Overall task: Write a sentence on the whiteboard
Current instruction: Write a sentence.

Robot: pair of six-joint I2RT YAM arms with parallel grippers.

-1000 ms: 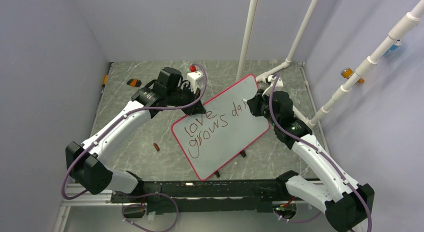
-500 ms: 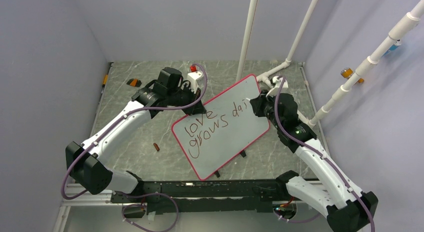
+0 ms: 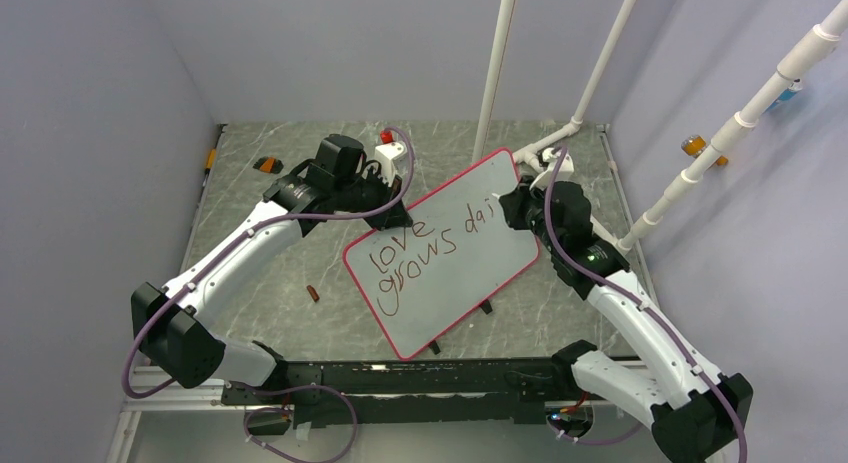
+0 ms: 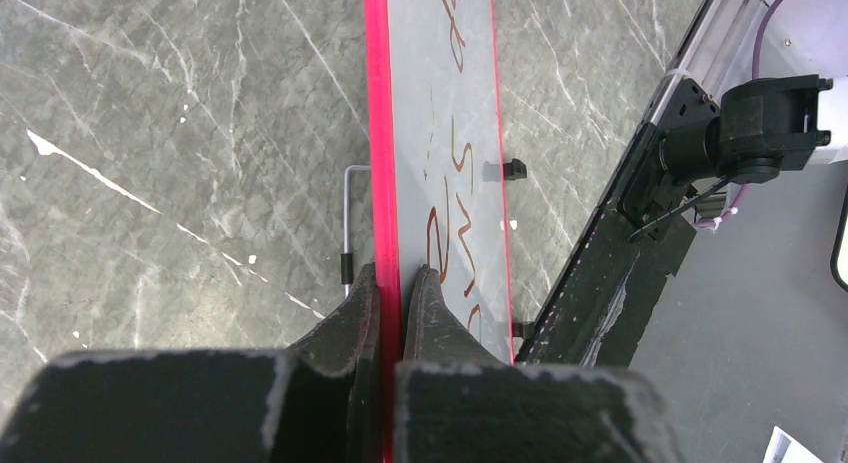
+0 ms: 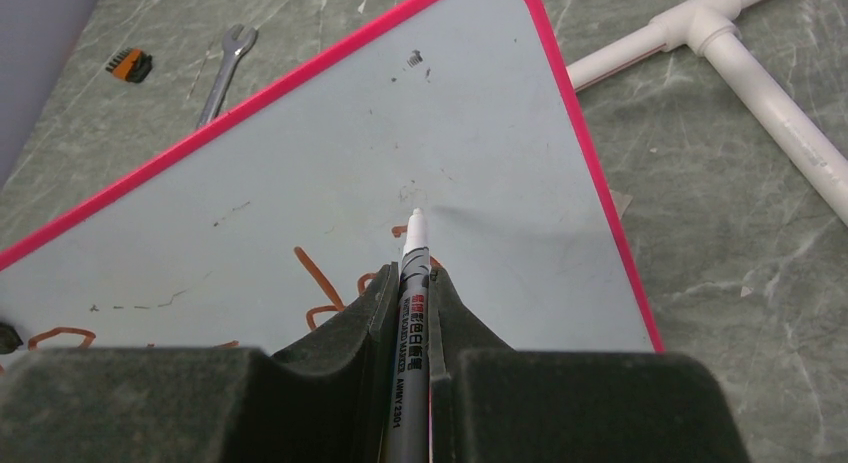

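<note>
The whiteboard point(image 3: 455, 283) with a red-pink frame lies tilted in mid table. Dark red handwriting point(image 3: 415, 253) on it reads "love", "grows" and "dai". My left gripper point(image 3: 398, 215) is shut on the board's upper left frame edge; in the left wrist view its fingers point(image 4: 428, 308) clamp the pink frame point(image 4: 378, 133). My right gripper point(image 3: 508, 201) is shut on a grey whiteboard marker point(image 5: 412, 323). The marker's white tip point(image 5: 415, 221) rests at the board's surface point(image 5: 300, 173) just past the last red stroke, near the board's far right corner.
White PVC pipes point(image 3: 600, 68) rise at the back right, and one lies on the table point(image 5: 740, 68). A spanner point(image 5: 222, 73) and a small orange item point(image 5: 131, 64) lie beyond the board. A small dark red piece point(image 3: 313, 293) lies left of the board. Black clips point(image 4: 512, 169) show on its near edge.
My right gripper has moved the marker a little toward the far right across the board, and the "i" after "da" was already there. The left arm and board have not moved.
</note>
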